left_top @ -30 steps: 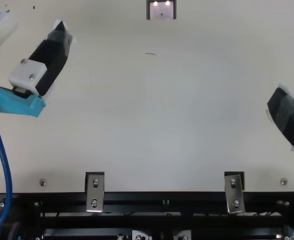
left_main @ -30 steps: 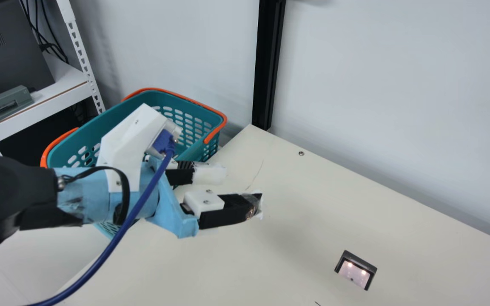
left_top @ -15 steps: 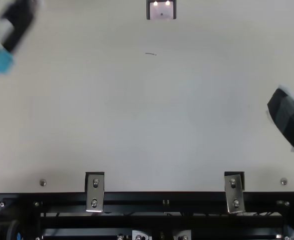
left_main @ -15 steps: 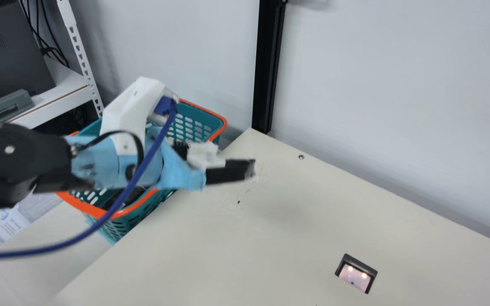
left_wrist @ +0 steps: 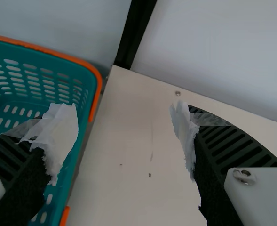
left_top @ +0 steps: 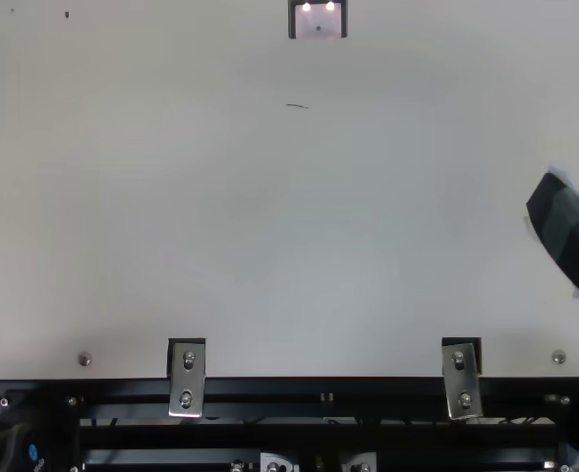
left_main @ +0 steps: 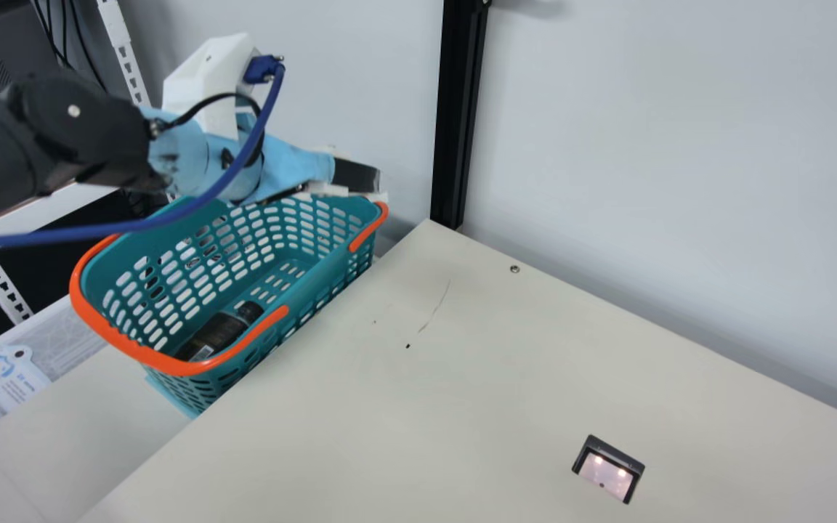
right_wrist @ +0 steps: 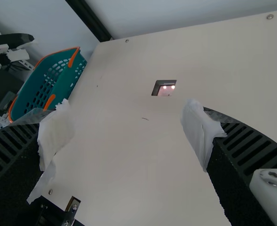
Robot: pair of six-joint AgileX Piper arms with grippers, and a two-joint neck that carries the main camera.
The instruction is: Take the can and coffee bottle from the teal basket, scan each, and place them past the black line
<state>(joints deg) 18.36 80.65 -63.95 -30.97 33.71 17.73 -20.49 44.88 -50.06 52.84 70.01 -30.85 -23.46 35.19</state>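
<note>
Left gripper (left_wrist: 124,125), spread and empty, has risen toward teal basket's (left_main: 135,350) far end, baring coffee bottle (left_main: 219,333) at near end, pickup apparently pending; right gripper (right_wrist: 126,127) parted, empty.

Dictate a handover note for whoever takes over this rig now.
Left pincer: open, empty, above the teal basket's far end.
Right pincer: open, empty, over the table.
Coffee bottle: lying in the basket's near end.
Lit scanner: on the table.
Done: nothing I can confirm; the can's progress is unclear.
Left: take out the bottle, scan it, place it past the black line; check on the can.
</note>
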